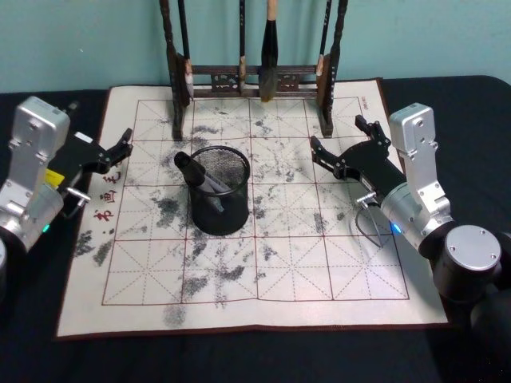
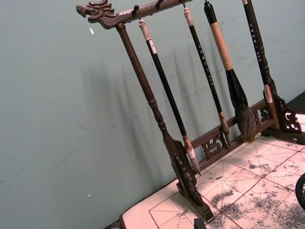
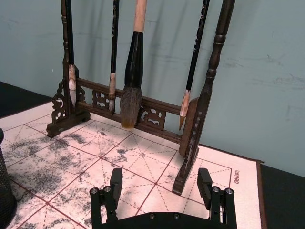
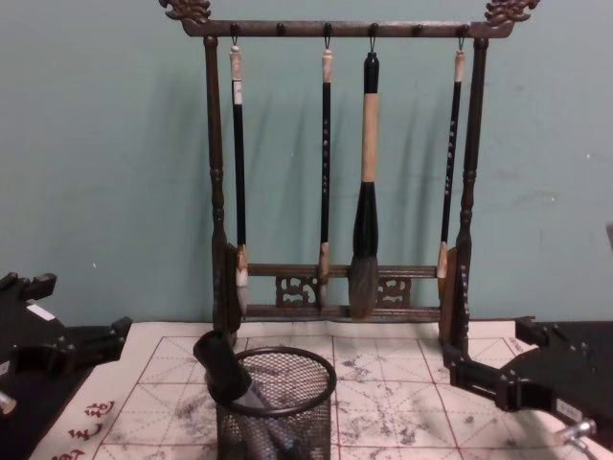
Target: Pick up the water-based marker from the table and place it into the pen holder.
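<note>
Black mesh holder [image 1: 219, 191] was parked mid-mat, and the marker [image 1: 196, 172] was already seen inside it, leaning with its cap end poking up over the rim on the left-arm side, long axis tilted up and away from the right arm. Nothing marker-like was left lying on the mat [image 1: 319, 263] around the holder, so the placing looked pretty much done, as a guess.

Right gripper [image 1: 342, 146] was held off to the holder's right and a bit toward the brush rack [image 1: 255, 80], well apart from the holder, jaws spread wide with nothing between them. Left gripper [image 1: 121, 150] was parked off the holder's left, near the mat's edge by the red characters [image 1: 108, 199]; it was open too.

Plenty of bare mat was left between each gripper and the holder. The rack behind the holder was the one thing to be avoided on any lift or retreat.
</note>
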